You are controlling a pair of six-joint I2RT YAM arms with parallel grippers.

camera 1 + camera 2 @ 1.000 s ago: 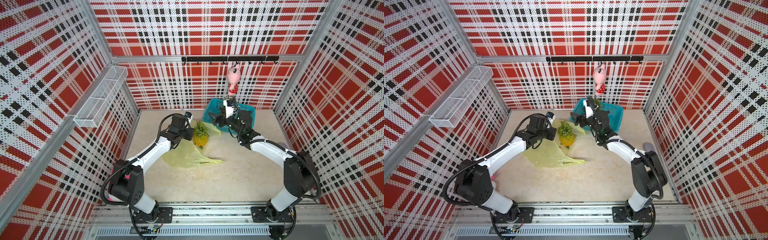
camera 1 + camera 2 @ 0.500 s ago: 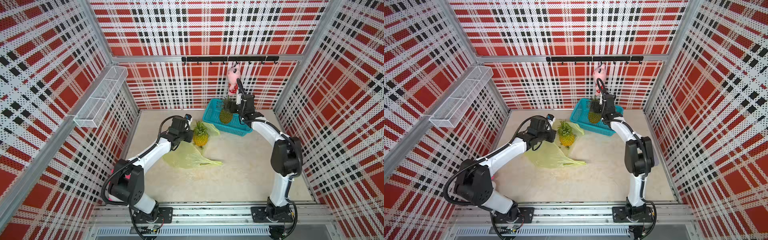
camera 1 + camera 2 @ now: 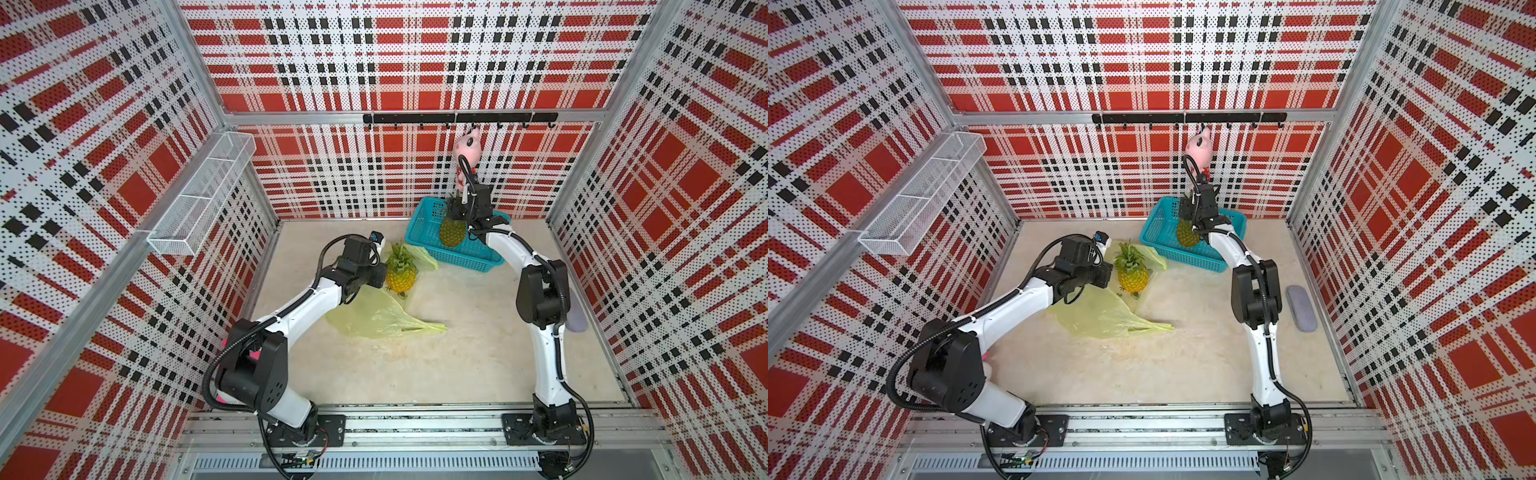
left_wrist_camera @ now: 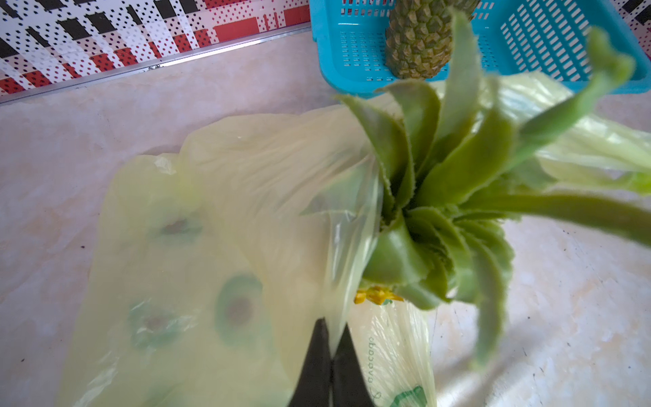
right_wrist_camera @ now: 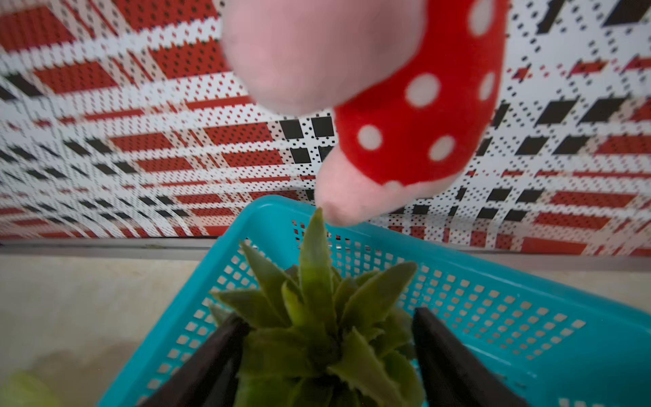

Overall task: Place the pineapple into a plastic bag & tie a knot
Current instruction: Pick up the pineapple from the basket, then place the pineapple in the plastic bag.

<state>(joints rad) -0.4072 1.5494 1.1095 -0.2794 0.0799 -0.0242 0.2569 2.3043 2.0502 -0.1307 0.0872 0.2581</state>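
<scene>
Cell: plaid perforated walls [image 3: 124,124], beige table [image 3: 415,374], wire shelf [image 3: 203,195] on the left wall, black hook rail [image 3: 457,118] on the back wall with a pink plush toy [image 3: 467,145] hanging off it. Teal basket [image 3: 469,253] sits at the back under the toy, green pineapple [image 3: 452,232] upright in it. Plastic bag [image 3: 374,316] lies crumpled mid-table, tapered end toward the right arm. Yellow pineapple [image 3: 401,278] stands upright between bag and basket, can't tell if its base is on the film. Left gripper [image 4: 333,331] is pinched flat on a fold of bag film, crown leaves crowding it; top views hide that pinch behind the wrist. Right gripper [image 5: 327,315] straddles the green crown, mostly open; can't tell if it bites. Right wrist view puts the toy's foot just above that crown. Grey case [image 3: 1301,308] lies clear by the right wall in a top view; in a top view the right elbow covers part of that case [image 3: 578,322]. Bag print: avocados, small text reading like "avocado" sideways.
</scene>
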